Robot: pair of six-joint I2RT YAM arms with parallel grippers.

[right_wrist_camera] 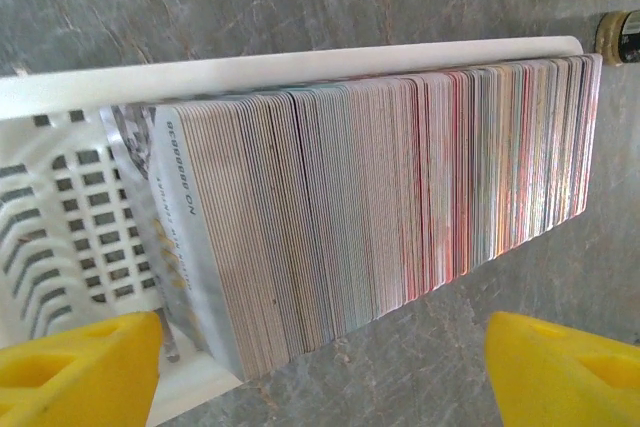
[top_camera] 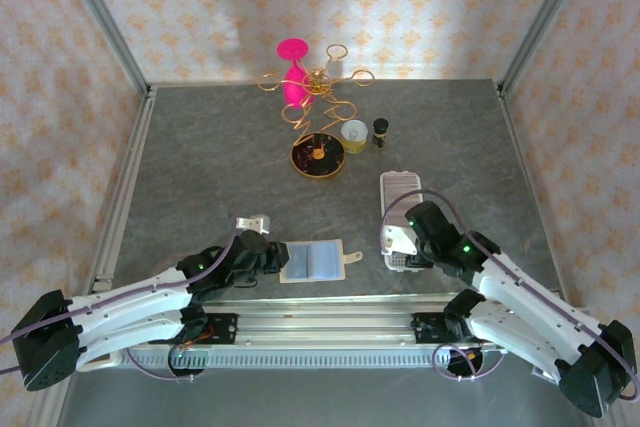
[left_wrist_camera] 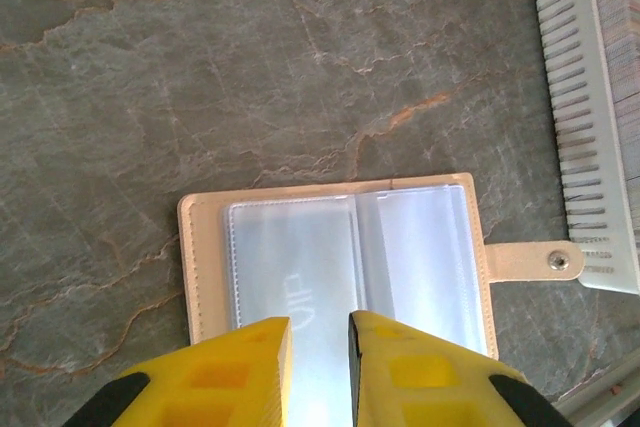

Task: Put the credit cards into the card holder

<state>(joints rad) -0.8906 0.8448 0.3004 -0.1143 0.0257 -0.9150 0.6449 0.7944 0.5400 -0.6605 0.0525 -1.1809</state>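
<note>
1. Locate the card holder (top_camera: 312,260) lying open and flat on the table (top_camera: 200,167) between the two arms, with its snap tab (top_camera: 352,257) pointing toward the right arm. Read the layout as deliberate: clear sleeves face up, ready for loading.
2. Check the left gripper (left_wrist_camera: 320,332) at the left edge of the card holder, over the clear sleeves. Note the jaws almost together, with only a narrow slit between. Do not assume a pinch on a sleeve leaf, as these views cannot confirm one. Judge the pose as hovering above the holder.
3. Check the right gripper (right_wrist_camera: 320,347) above the white tray (right_wrist_camera: 300,67). Note the jaws spread wide and empty, straddling the credit cards (right_wrist_camera: 380,197). Judge this as the approach for picking one card.
4. Find the credit cards standing on edge, packed face to face in the tray, just beside the snap tab. Treat the sleeves as apparently empty and loading as not yet begun.
5. Expect trouble separating one thin card from so tight a stack; favour the end card.
6. Surface: grey, veined, stone-look, matt. At the far side, well apart from the work, note a gold wire stand (top_camera: 318,117), a small cup (top_camera: 354,133) and a dark bottle (top_camera: 380,133).
7. Room: beige patterned wallpaper (top_camera: 400,7) on three sides, with metal frame posts (top_camera: 105,17) at the corners.
</note>
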